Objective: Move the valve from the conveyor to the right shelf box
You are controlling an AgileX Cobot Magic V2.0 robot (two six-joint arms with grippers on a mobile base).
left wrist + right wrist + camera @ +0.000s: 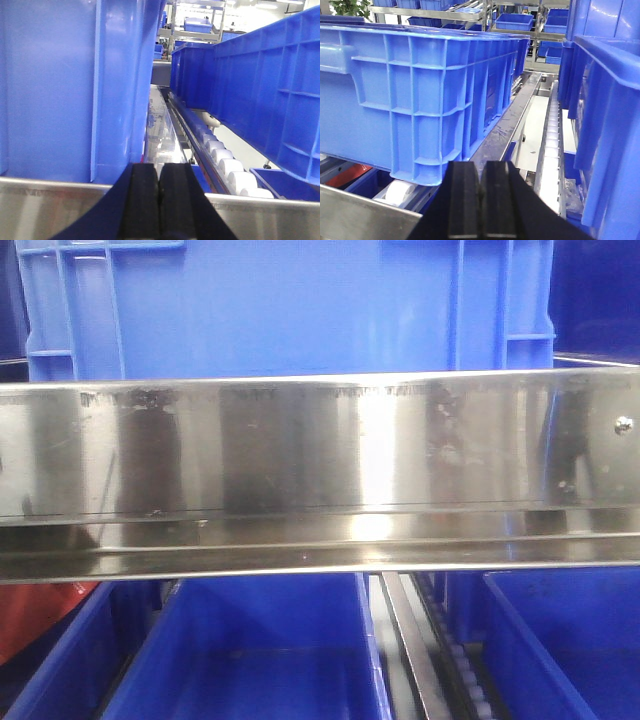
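Your front camera is filled by the shelf's broad brushed stainless-steel rail, mirror-bright and smudged (a small screw head sits near its right end). Ribbed blue plastic boxes stand above and below it, their walls glossy and moulded. In the wrist views, white plastic rollers run along the rack lanes. Your left gripper has its black ridged pads pressed together with nothing between them; your right gripper is likewise closed on nothing. The valve appears in none of your views.
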